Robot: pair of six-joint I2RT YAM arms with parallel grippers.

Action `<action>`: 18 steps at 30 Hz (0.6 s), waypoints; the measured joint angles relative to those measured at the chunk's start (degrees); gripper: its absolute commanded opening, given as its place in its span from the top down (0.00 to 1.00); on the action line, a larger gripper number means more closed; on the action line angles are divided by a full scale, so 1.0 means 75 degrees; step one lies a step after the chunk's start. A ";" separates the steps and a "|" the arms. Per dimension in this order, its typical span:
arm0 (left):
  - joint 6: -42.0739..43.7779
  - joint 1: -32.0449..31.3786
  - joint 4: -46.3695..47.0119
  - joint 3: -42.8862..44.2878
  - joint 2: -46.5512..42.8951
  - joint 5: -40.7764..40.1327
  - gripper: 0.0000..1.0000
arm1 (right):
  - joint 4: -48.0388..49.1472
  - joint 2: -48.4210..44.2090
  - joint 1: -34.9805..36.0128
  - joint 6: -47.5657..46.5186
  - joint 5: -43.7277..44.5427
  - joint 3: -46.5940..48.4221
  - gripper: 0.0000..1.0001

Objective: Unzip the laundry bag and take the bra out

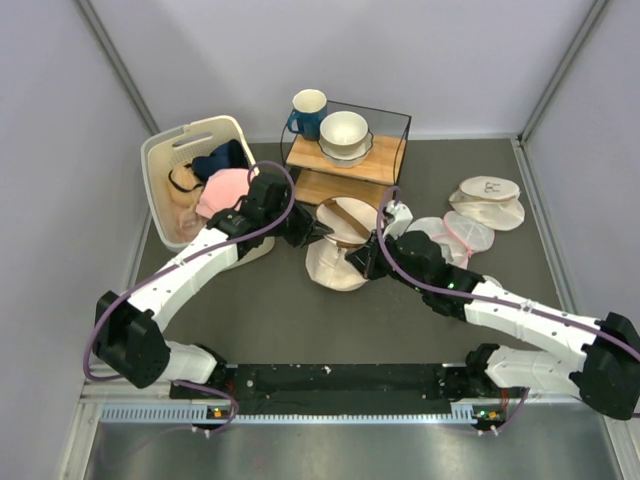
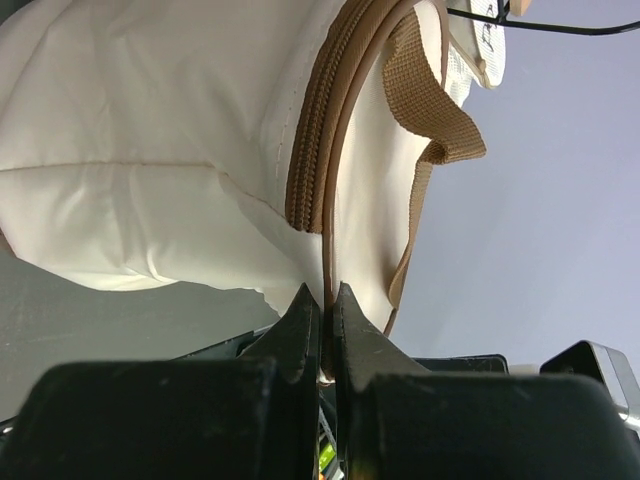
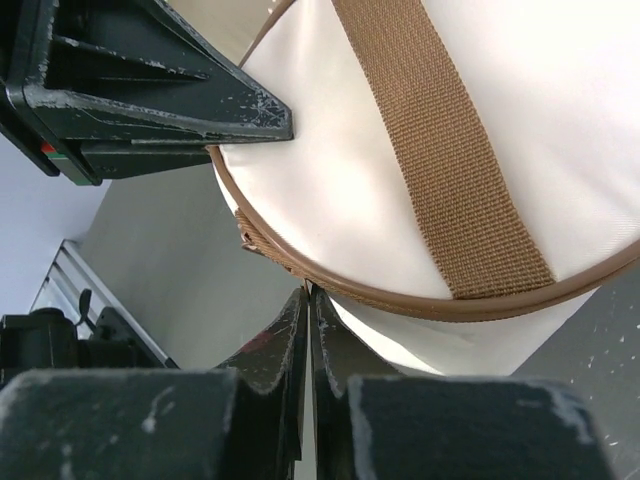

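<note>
The laundry bag (image 1: 338, 248), a cream cylinder with brown straps, stands upright in the middle of the table. My left gripper (image 1: 318, 232) is at its left side. In the left wrist view the gripper (image 2: 322, 296) is shut on the bag's brown rim piping (image 2: 340, 160), beside the brown zipper (image 2: 305, 150). My right gripper (image 1: 363, 262) is at the bag's near right side. In the right wrist view the gripper (image 3: 308, 296) is shut at the bag's brown rim (image 3: 400, 300) piping. The bra is hidden.
A cream plastic basket (image 1: 160, 165) with pink and dark garments stands at the left. A wire-framed wooden shelf (image 1: 385, 165) behind the bag holds a blue mug (image 1: 305, 112) and a white bowl (image 1: 343, 132). Round mesh pouches (image 1: 487, 200) lie at the right.
</note>
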 measured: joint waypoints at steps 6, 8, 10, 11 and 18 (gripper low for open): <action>0.0000 0.0020 0.0076 0.0000 0.0000 0.0119 1.00 | -0.0090 -0.0259 0.0058 0.0076 0.0428 -0.0017 1.00; 0.0003 0.0032 0.0090 0.0000 0.0000 0.0160 1.00 | -0.0192 -0.0437 0.0058 0.0096 0.0562 -0.0096 1.00; 0.0020 0.0061 0.0090 -0.0003 0.0000 0.0204 1.00 | -0.0385 -0.0679 0.0061 0.0064 0.0766 -0.0184 1.00; 0.0047 0.0085 0.0087 -0.0003 0.0000 0.0239 1.00 | -0.0536 -0.0828 0.0058 0.0035 0.0892 -0.0230 1.00; 0.0507 0.0221 0.0085 -0.0003 0.0020 0.0612 1.00 | -0.1524 -0.1906 -0.0207 -0.0370 0.1585 -0.0781 1.00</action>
